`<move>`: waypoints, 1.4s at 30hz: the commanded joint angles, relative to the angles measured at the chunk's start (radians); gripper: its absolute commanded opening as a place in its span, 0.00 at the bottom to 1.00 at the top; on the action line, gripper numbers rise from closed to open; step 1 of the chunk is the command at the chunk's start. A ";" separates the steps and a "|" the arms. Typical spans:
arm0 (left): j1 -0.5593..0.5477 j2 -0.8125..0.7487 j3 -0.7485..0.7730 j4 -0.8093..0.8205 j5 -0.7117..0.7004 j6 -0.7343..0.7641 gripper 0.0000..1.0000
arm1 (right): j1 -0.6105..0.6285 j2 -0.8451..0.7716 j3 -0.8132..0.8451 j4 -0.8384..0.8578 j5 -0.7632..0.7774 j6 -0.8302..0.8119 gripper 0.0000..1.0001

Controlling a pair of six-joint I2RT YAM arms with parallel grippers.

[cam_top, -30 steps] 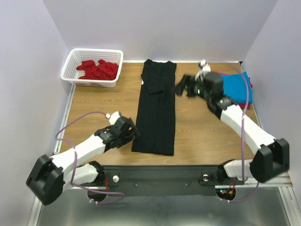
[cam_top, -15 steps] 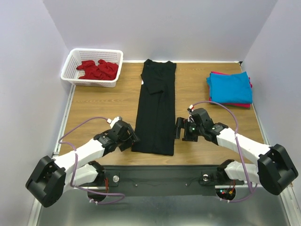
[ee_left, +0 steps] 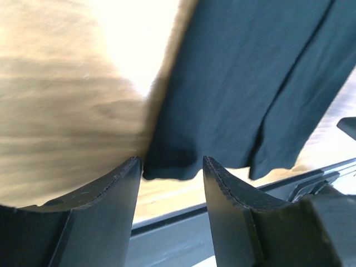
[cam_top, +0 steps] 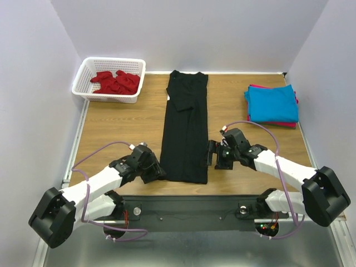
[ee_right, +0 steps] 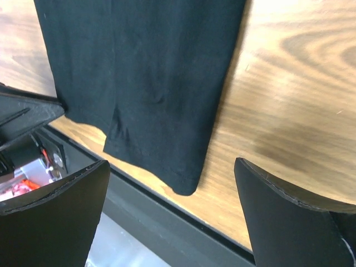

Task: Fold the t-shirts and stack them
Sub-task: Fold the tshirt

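**Top external view.** The black t-shirt (cam_top: 184, 133) lies folded into a long strip down the middle of the worktop (cam_top: 122, 128), with its hem at the near edge. The left hand (cam_top: 153, 171) is at the near-left hem corner. The right hand (cam_top: 214, 154) is just beside the right edge. A turquoise-blue t-shirt (cam_top: 271, 103) is stacked at the far right.

**Left wrist view.** The fingers (ee_left: 111, 206) stand apart with the hem corner between them, not clamped.

**Right wrist view.** The fingers (ee_right: 61, 217) stand wide apart over the near-right hem corner and hold nothing.

**Step in hand.** You are most likely at the corner grasp that precedes the crosswise fold. Next, clamp each of the 2 hands on its corner. Take every layer, then lift the hem evenly toward the collar.
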 commanded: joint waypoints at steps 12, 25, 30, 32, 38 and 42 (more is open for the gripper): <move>-0.003 0.032 0.007 -0.105 -0.068 0.047 0.19 | 0.136 0.000 -0.031 -0.002 0.068 0.130 0.92; -0.004 -0.064 -0.054 -0.026 -0.022 0.067 0.00 | 0.191 0.062 -0.096 0.079 0.110 0.219 0.75; -0.004 -0.078 -0.131 0.089 0.061 0.019 0.00 | 0.220 0.101 -0.093 0.089 0.097 0.226 0.61; -0.004 -0.078 -0.139 0.097 0.059 0.013 0.00 | 0.222 0.112 -0.096 0.087 0.106 0.237 0.55; -0.006 -0.113 -0.125 0.099 0.038 0.007 0.00 | 0.220 0.093 -0.073 0.084 0.165 0.227 0.20; -0.004 -0.136 -0.102 0.094 0.027 0.008 0.00 | 0.220 0.058 -0.039 0.069 0.212 0.200 0.06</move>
